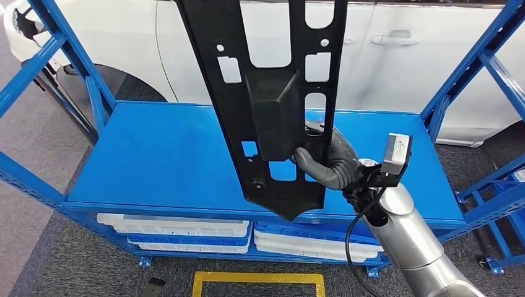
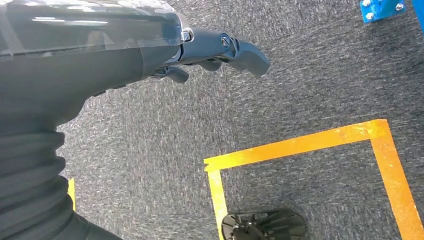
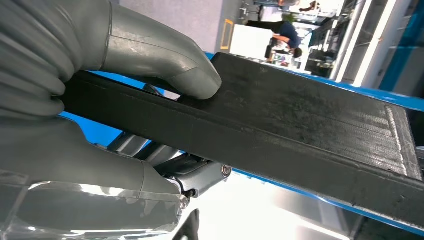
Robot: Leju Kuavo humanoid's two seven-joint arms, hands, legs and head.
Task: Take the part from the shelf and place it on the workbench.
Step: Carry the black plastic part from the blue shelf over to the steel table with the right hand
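Your right hand [image 1: 325, 162] is clamped on the part [image 1: 272, 93], a long black perforated panel held upright above the blue table [image 1: 155, 161], its lower end clear of the surface near the front edge. In the right wrist view the thumb presses one face of the panel and the fingers [image 3: 165, 155] wrap under the other, so the hold sits on one edge, low on a tall piece.

That is your main risk: most of the panel stands above the hand, so a quick wrist turn could make it pivot or slip through the fingers. Lower it slowly and watch that the upper end does not swing into the blue frame [image 1: 470, 68] or toward the white car [image 1: 402, 55] behind it. If the bottom corner catches the table first, the panel could lever out of the hold.

Your left hand [image 2: 220, 52] hangs over the grey carpet beside the yellow tape [image 2: 300, 145], its fingers loosely curled and holding nothing; it offers no support now.

Under the table, white and blue trays [image 1: 179, 232] are stacked flat on the lower level; what they hold, you cannot tell from here
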